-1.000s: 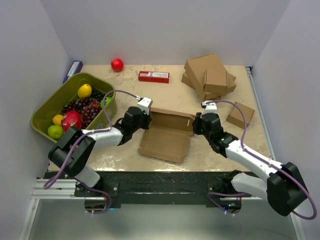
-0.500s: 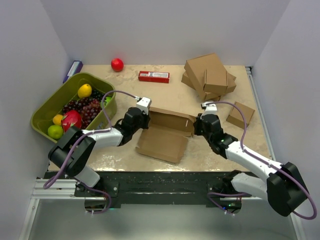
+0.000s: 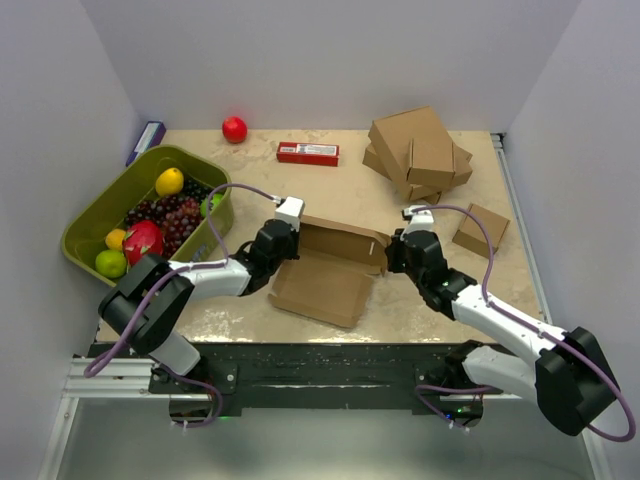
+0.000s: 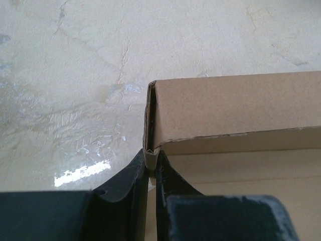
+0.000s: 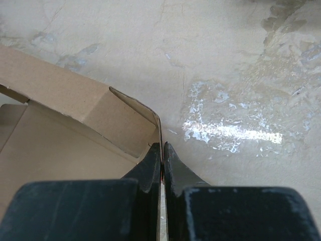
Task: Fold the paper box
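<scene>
The paper box [image 3: 335,262] is a brown cardboard mailer lying open in the middle of the table, its back wall raised and its lid panel spread toward me. My left gripper [image 3: 283,243] is shut on the box's left side wall [image 4: 150,159]. My right gripper [image 3: 392,250] is shut on the box's right side wall [image 5: 161,150]. The back wall shows in the left wrist view [image 4: 235,110] and the right wrist view [image 5: 65,95].
A green bin [image 3: 100,210] of fruit stands at the left. A red ball [image 3: 234,129] and a red packet [image 3: 307,153] lie at the back. A pile of cardboard boxes [image 3: 418,152] and a small brown box [image 3: 480,230] are at the right.
The box's near lid panel has shifted a little to the left and toward me. The right gripper has just closed on its side wall, while the left one stays shut on the other and has moved slightly.
</scene>
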You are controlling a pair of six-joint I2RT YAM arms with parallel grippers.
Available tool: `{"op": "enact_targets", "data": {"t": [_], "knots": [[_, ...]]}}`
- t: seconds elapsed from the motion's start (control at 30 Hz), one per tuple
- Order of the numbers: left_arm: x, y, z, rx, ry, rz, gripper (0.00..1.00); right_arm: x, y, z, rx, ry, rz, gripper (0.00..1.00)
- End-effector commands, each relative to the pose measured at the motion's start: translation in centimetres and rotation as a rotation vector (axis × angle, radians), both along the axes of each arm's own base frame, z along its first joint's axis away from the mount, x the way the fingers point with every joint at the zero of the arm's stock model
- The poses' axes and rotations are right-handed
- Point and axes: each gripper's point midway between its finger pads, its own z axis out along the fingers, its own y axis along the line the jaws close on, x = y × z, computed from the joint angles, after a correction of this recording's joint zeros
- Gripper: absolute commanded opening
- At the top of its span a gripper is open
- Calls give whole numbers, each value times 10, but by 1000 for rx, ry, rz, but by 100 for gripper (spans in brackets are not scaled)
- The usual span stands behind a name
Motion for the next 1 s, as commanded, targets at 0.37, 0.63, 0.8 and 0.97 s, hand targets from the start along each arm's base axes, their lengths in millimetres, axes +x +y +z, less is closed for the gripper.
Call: {"op": "enact_targets", "data": {"t": [0.37,0.63,0.8,0.97], "knots": [[13,31,5,105,-52,170,0,6,-4,12,23,-46,-41,0],[8,15,5,68,-60,115,0,6,-3,11,22,-44,-36,0],[1,-10,21,11,-81,34,18,7,-3,7,12,-31,-37,5],[-7,-12,30,-23,-83,7,40,7,-5,9,12,-41,-45,13]]}}
